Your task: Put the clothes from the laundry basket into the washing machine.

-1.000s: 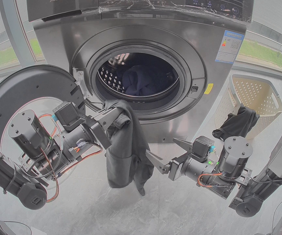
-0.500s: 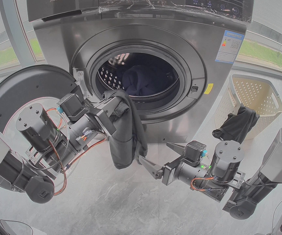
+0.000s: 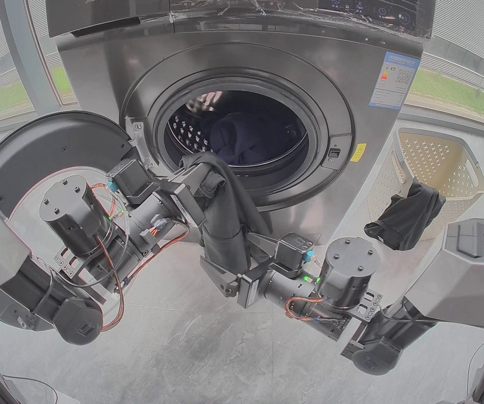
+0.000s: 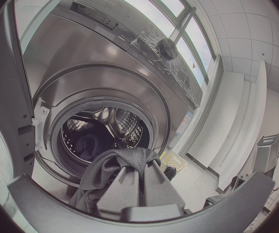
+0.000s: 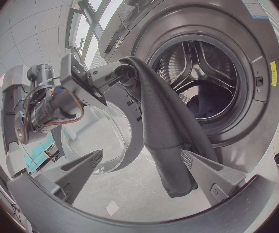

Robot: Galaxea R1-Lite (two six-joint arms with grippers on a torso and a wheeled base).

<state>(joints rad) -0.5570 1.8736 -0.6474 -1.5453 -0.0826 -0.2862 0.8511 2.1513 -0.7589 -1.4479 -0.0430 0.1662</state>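
A dark grey garment [image 3: 225, 214] hangs from my left gripper [image 3: 203, 176], which is shut on its top fold just below the washing machine's round opening [image 3: 236, 130]. The left wrist view has the fingers [image 4: 152, 185] pinching the cloth [image 4: 113, 165] in front of the drum. My right gripper [image 3: 233, 256] is open, its fingers either side of the garment's hanging lower part [image 5: 168, 139]. Dark blue clothes [image 3: 242, 138] lie inside the drum. The laundry basket [image 3: 455, 164] stands at the right with a black garment [image 3: 404, 217] draped over its rim.
The machine's round door [image 3: 45, 152] is swung open to the left, close behind my left arm. Grey tiled floor [image 3: 197, 354] lies in front of the machine. Windows run behind the machine on both sides.
My left gripper has moved the grey garment slightly toward the drum opening. My right arm has swung left, so its open fingers now straddle the garment's hanging end.
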